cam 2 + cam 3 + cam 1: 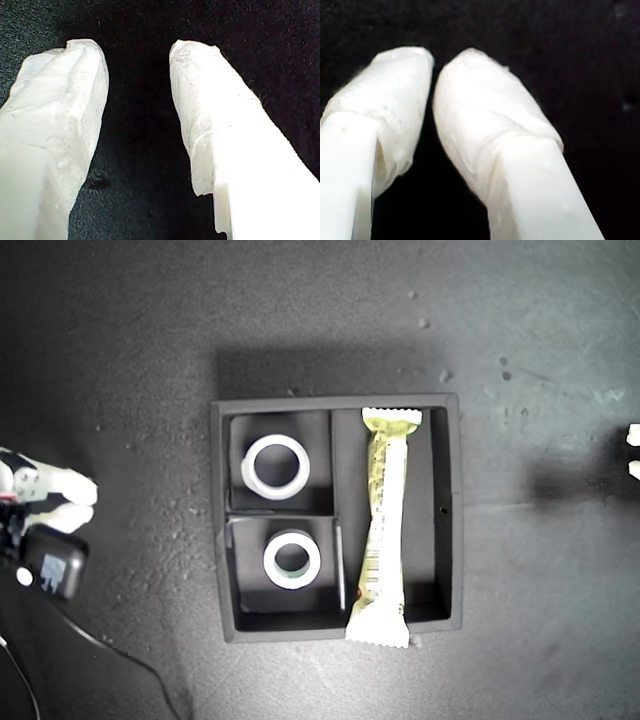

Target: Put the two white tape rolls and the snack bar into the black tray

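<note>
Your first pincer (138,47) has its jaws spread, a wide dark gap between the two white wrapped fingers (60,110), and nothing is gripped. Your second pincer (434,62) has its jaws drawn almost together, with only a thin slit between the padded tips and nothing between them. In the exterior view, one arm (45,540) sits at nine o'clock, its white fingers pointing toward three o'clock above a black housing (55,565). At three o'clock, only two white fingertips (633,435) of the other arm poke in, slightly apart. The wrist views don't show which arm is which.
</note>
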Tool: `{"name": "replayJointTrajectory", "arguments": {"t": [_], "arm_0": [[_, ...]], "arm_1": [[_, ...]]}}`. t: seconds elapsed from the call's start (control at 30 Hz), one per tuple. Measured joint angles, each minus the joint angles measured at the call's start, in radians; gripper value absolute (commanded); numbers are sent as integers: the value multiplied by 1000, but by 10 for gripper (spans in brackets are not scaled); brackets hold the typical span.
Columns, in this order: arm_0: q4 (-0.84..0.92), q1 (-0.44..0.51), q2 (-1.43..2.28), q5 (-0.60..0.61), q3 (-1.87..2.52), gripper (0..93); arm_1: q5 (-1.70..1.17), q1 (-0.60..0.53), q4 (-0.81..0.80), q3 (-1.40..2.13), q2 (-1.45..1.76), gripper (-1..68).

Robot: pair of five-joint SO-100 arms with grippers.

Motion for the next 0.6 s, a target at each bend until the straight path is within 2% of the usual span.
{"name": "replayJointTrajectory", "arguments": {"t": [0.13,0.3,0.6], "arm_0": [[2,0,0,46,0,2],[2,0,0,241,0,3],[2,0,0,273,0,3]], "arm_1": [[0,0,0,0,0,81],[0,0,0,0,0,82],[-6,-15,0,0,0,82]]}}
